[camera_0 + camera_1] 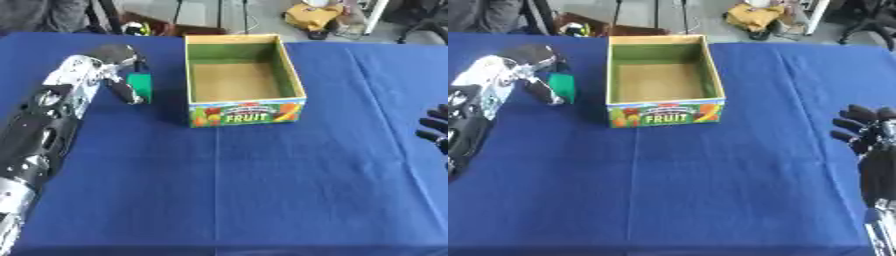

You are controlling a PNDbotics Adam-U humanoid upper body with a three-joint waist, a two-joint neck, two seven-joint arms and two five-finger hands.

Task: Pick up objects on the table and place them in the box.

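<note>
The left robot hand (112, 62) sits at the far left of the tabletop (262, 190), its fingers curled around a small green object (140, 87), which it appears to hold upright just left of the box; whether the object's base touches the blue cloth cannot be told. Holding it from the left side likely leaves the underside free for lowering it over a wall. The cardboard fruit box (245, 112) stands just beside that hand, open at the top and apparently empty, its printed front facing the robot, so the carry should be short: up, across the near-left wall, then down. The right robot hand (864, 131) rests idle at the right edge, well apart from the box, fingers relaxed and holding nothing, probably kept clear of the working arm's path.
</note>
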